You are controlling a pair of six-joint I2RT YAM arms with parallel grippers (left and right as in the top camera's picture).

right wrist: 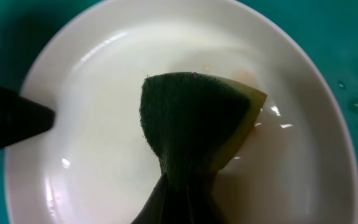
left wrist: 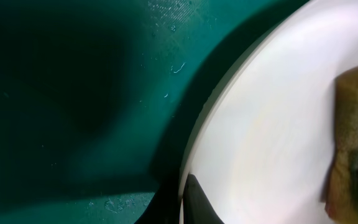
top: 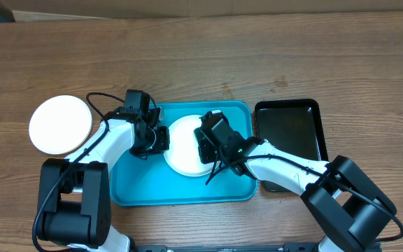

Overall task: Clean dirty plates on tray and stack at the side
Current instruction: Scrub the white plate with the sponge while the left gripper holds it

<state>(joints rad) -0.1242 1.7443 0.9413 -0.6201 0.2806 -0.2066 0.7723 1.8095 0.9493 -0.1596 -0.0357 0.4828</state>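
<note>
A: Where's the plate?
B: White plate (top: 182, 154) lies in the turquoise tray (top: 138, 185), centre frame. Second white plate (top: 60, 124) is on the wooden table (top: 257, 56) at left, well apart. Probably the stacking spot.
A: Grippers?
B: Right gripper (right wrist: 179, 208) is pinched tight on a green-and-yellow sponge (right wrist: 194, 118), pressed onto the plate to scrub. Faint reddish smear (right wrist: 247, 74) just beside it. Left gripper (top: 151, 138) is at the plate's left rim, one finger (right wrist: 11, 118) over the edge, likely steadying it. It's closed.
A: Text, logos?
B: None readable. Black tray (top: 289, 133) at right, no label.
</note>
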